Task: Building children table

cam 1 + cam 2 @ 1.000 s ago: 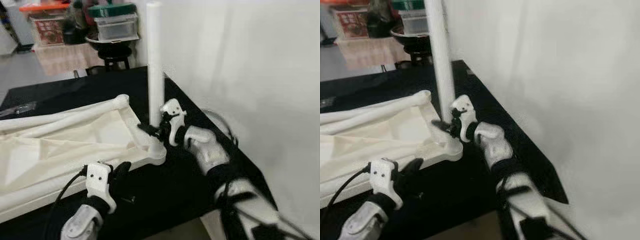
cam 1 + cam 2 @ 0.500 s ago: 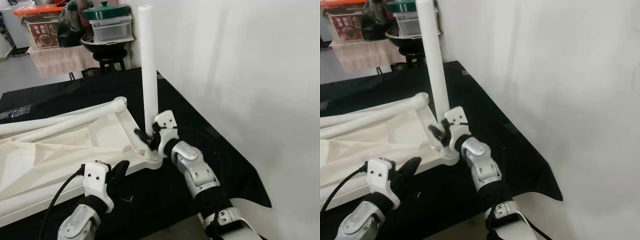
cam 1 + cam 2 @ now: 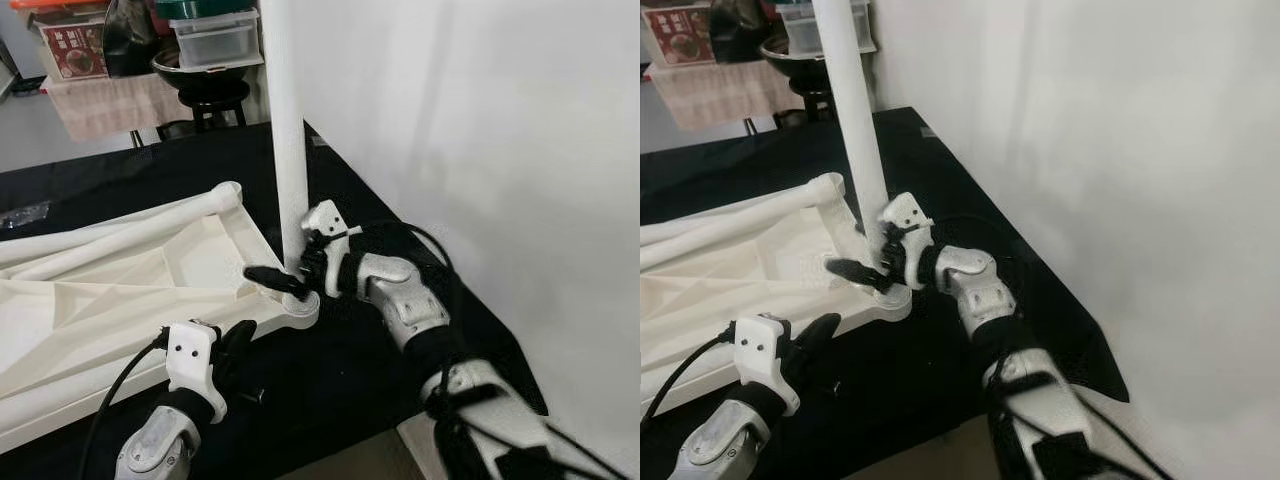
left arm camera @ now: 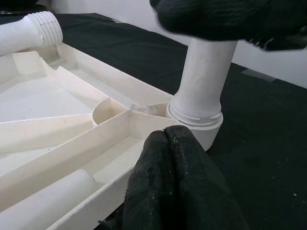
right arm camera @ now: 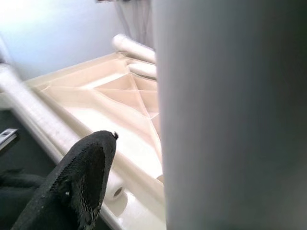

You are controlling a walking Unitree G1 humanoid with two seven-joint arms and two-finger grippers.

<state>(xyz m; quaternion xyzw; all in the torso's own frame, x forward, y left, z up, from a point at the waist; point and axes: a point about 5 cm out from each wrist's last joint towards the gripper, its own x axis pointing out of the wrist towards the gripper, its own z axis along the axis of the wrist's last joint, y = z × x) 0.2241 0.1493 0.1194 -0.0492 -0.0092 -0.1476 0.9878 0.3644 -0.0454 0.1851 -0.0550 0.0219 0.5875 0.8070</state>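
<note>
On the black-covered bench [image 3: 120,180] lay the upturned cream plastic tabletop [image 3: 120,300], its tall white tubular leg [image 3: 283,130] upright in the corner socket. Light, stiff and smooth, it looked best gripped low. The right gripper [image 3: 283,278] straddled its base, fingers spread; the left gripper [image 3: 225,352], closed, hovered by the tabletop's rim.

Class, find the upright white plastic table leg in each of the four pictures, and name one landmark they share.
Left eye view: upright white plastic table leg, centre, rising past the top edge.
Right eye view: left of centre.
Left wrist view: upper right, seated in its round corner socket.
Right wrist view: blurred, right half.
Shared landmark: cream ribbed tabletop underside.
</note>
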